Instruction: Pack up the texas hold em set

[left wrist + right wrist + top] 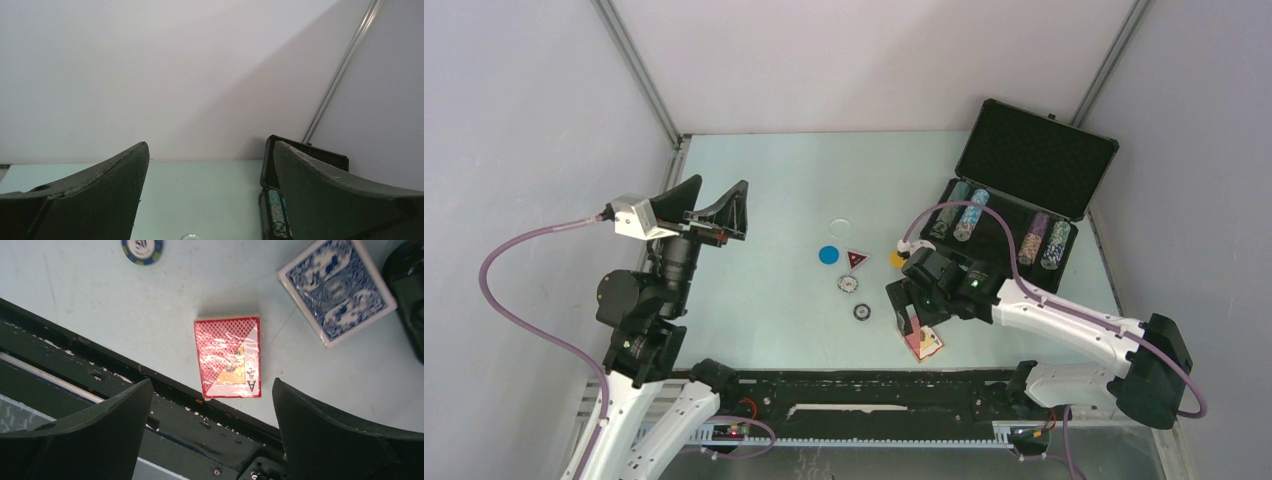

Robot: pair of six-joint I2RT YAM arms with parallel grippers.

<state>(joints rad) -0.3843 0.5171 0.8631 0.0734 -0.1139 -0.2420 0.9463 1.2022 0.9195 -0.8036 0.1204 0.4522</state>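
Pale green worktop [764, 180] between grey walls, with both hands spread wide and the poker set only partly packed.

At the far right corner the black briefcase [1036, 160] stands open with its lid up, and rows of striped chips [964, 213] lie in its foam tray. The right hand [212, 385] hovers empty, fingers wide apart, over the red card deck [229, 358]. That deck lies flat at the near edge beside the black rail [75, 360]. The blue card deck [337, 290] lies close by without touching it. Mid-worktop lie a blue disc [829, 254], the red triangle [856, 259], a yellow disc [896, 259], a clear disc [840, 225] and two loose chips [848, 284]. The left hand [722, 183] is raised on the left, fingers apart, holding nothing and facing the far wall.
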